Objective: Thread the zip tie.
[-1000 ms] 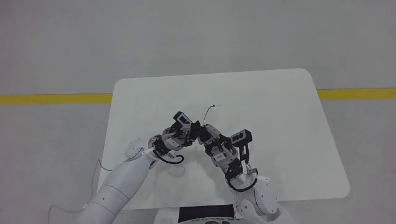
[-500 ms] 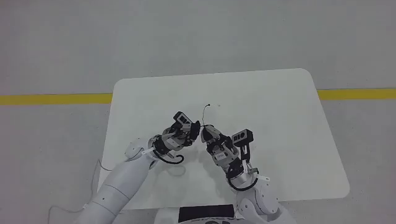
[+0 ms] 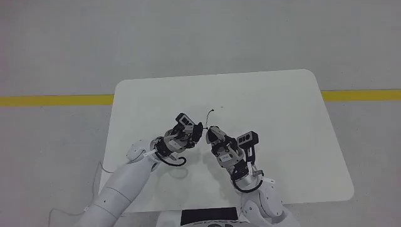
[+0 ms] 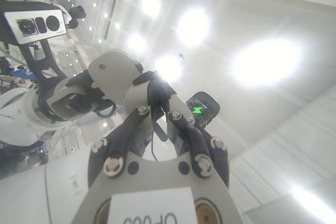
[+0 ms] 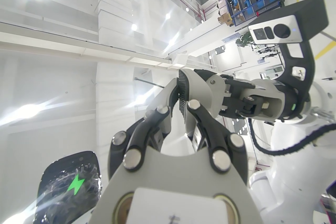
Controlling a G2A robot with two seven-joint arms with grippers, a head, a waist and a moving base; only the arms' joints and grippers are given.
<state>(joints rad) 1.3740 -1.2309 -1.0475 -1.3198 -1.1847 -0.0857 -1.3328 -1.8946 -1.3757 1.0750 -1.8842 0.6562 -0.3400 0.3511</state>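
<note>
The left pincer point(image 3: 198, 131) and the right pincer point(image 3: 209, 133) meet tip to tip above the white table point(image 3: 282, 101). Each is narrowed to a pinch on the zip tie point(image 3: 209, 115). The thin black strand runs between the left pincer's fingers point(image 4: 181, 110) and juts out past the right pincer's pressed-together tips, its free end curving away beyond both.
</note>
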